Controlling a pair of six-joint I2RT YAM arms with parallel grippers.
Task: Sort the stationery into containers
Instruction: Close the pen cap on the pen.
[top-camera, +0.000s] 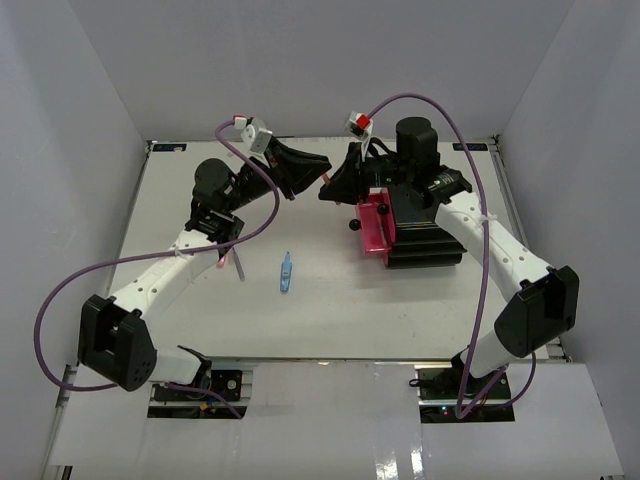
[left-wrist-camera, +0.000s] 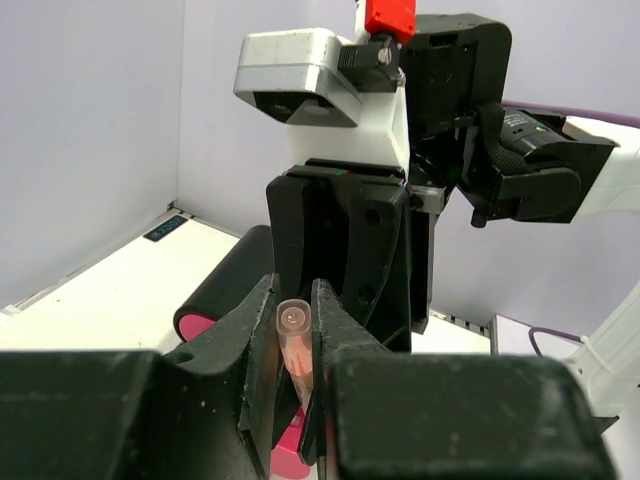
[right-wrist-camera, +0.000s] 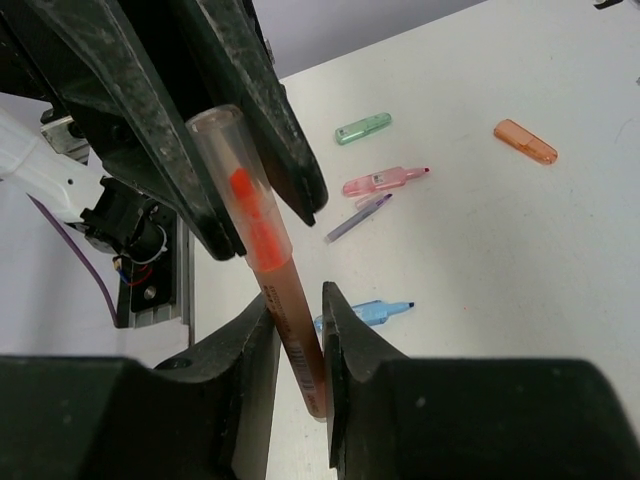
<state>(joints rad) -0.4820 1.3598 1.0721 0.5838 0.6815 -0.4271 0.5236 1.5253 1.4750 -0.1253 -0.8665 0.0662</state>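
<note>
A salmon-orange pen (right-wrist-camera: 268, 262) is held between both grippers above the table's middle. My right gripper (right-wrist-camera: 298, 312) is shut on its lower barrel. My left gripper (left-wrist-camera: 293, 303) is shut on its clear-capped end (left-wrist-camera: 292, 322); its fingers (right-wrist-camera: 250, 90) show at the top of the right wrist view. In the top view the two grippers meet tip to tip, left (top-camera: 322, 170) and right (top-camera: 327, 190). The black cabinet (top-camera: 425, 245) stands right of them with a magenta-pink drawer (top-camera: 374, 226) pulled out. A light-blue piece (top-camera: 287, 272) lies on the table.
Below the right wrist lie a green cap (right-wrist-camera: 362, 128), an orange cap (right-wrist-camera: 525, 142), a pink highlighter (right-wrist-camera: 385, 180), a grey-blue pen (right-wrist-camera: 357, 217) and the light-blue piece (right-wrist-camera: 365, 313). A pink pen (top-camera: 238, 264) lies by the left forearm. White walls enclose the table.
</note>
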